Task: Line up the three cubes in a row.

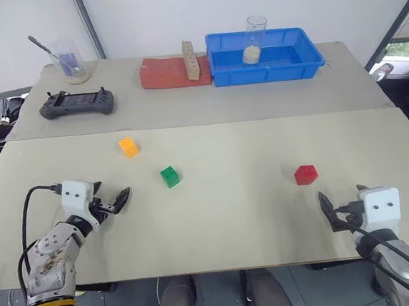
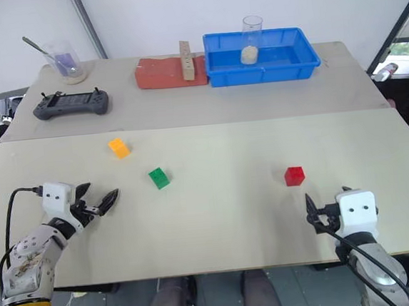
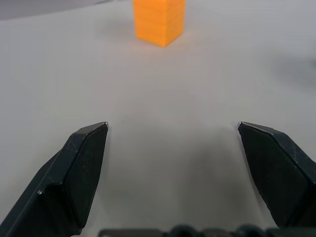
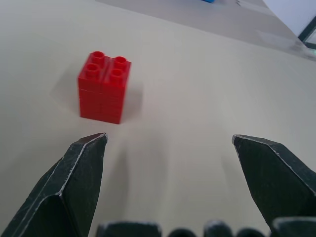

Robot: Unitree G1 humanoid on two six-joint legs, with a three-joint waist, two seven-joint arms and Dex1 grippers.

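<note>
On the tabletop, the left gripper and right gripper are wide open, holding nothing. The orange cube, green cube and red cube sit apart.

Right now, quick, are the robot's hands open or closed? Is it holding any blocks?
Left hand: open, holding nothing; the orange block lies ahead of it.
Right hand: open, holding nothing; the red block lies ahead of it.

Both head cams sit high, looking forward and down over the whole beige surface, and they share nearly the same scene, just slightly offset. Each wrist cam rides low, skimming the surface: the left faces the small orange-yellow plastic cube, the right sits close to the small red studded plastic cube.
</note>
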